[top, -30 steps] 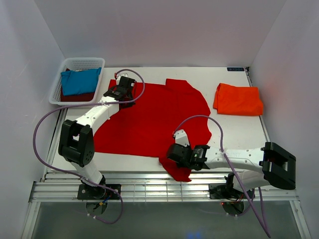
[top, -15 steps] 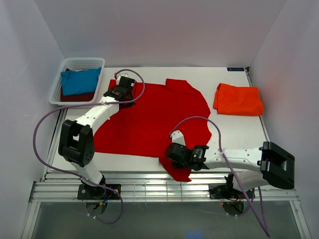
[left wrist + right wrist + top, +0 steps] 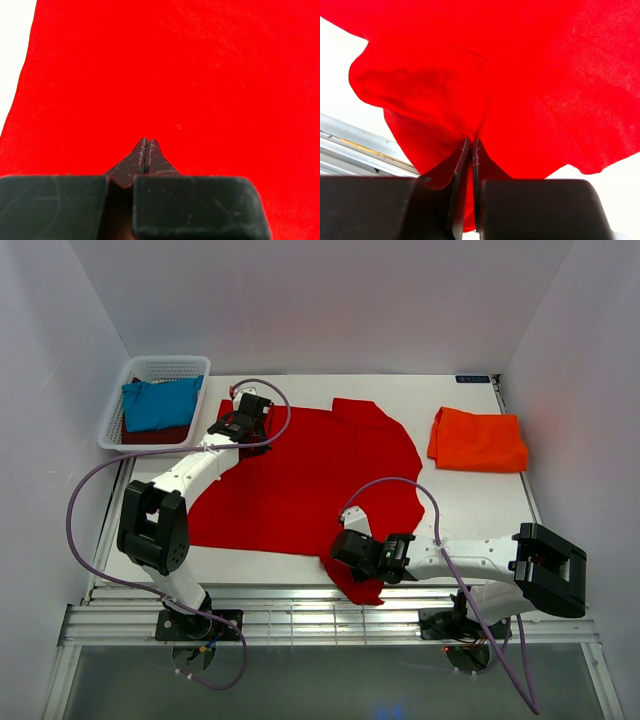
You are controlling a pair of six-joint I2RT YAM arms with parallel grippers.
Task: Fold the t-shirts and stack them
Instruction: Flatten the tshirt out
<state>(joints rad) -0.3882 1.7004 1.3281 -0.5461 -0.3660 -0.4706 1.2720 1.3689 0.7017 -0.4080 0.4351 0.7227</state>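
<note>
Two arms work one red shirt [image 3: 300,470], which lies spread open over the middle of the white table [image 3: 470,510]. Nearest the bases, a rumpled lobe of this shirt hangs past the table's near edge onto the metal rail [image 3: 300,605]. The right gripper [image 3: 471,142] sits low on that lobe, its jaws drawn narrow with a thin ridge of red cloth pinched between them. In the right wrist view the fabric bunches into a soft, shadowed fold just beyond the fingertips. Farther in, the shirt's body is a broad, flat, bright red sheet with a curved right margin and a straight near-left hem; its surface is plain and matte, with only faint creases. Above its far-left part hovers the left gripper [image 3: 145,142], jaws pressed together with no gap, tips clear of the smooth cloth. No fabric is caught between them. Toward the far right, well apart from the red shirt, an orange shirt [image 3: 478,440] lies folded into a compact rectangle. At the far-left corner stands a white mesh basket [image 3: 170,362]. It holds a teal shirt [image 3: 160,405], loosely folded, on top of a maroon shirt [image 3: 155,434] of which only a dark strip shows.
</note>
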